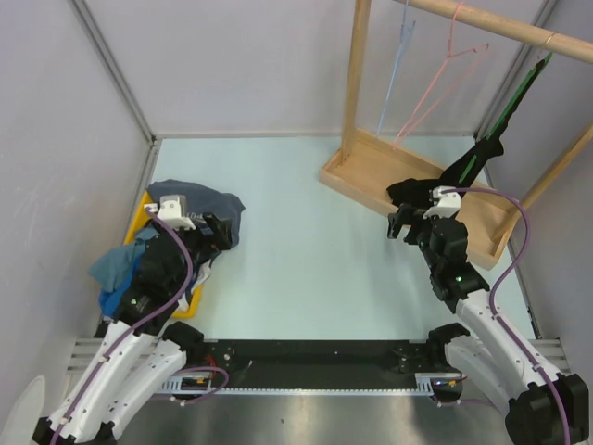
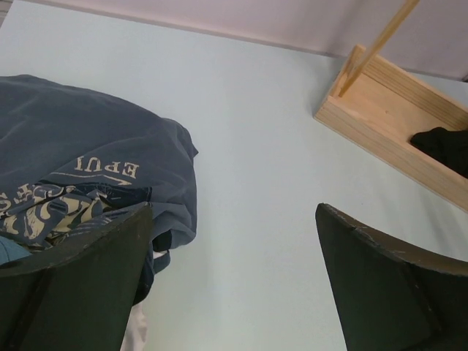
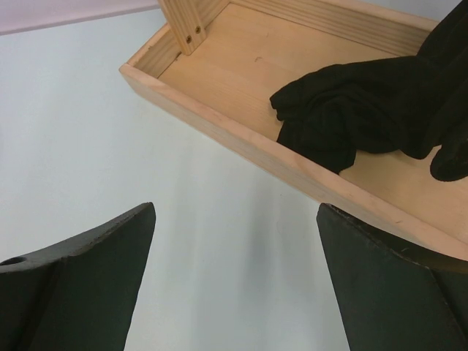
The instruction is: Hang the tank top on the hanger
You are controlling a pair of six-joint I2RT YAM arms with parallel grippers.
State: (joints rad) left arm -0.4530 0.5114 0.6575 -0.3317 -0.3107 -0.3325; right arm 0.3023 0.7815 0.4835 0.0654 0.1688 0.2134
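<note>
The pink wire hanger [image 1: 434,85] hangs by its hook from the wooden rail [image 1: 500,26] at the back right. Of the tank top I see only a bright blue patch [image 1: 109,301] at the near edge of the clothes pile, beside the left arm. My left gripper [image 1: 219,235] [image 2: 234,212] is open over the table, just right of the dark navy printed shirt [image 1: 211,204] [image 2: 95,161], with nothing between its fingers. My right gripper [image 1: 406,224] [image 3: 235,208] is open and empty in front of the wooden rack base [image 1: 371,171] [image 3: 241,146].
A light blue wire hanger [image 1: 393,74] hangs left of the pink one. A green hanger [image 1: 505,116] carries black cloth [image 1: 417,188] [image 3: 351,95] that drapes into the rack base. A teal garment [image 1: 116,264] lies on the pile in a yellow bin [image 1: 139,218]. Walls enclose the table.
</note>
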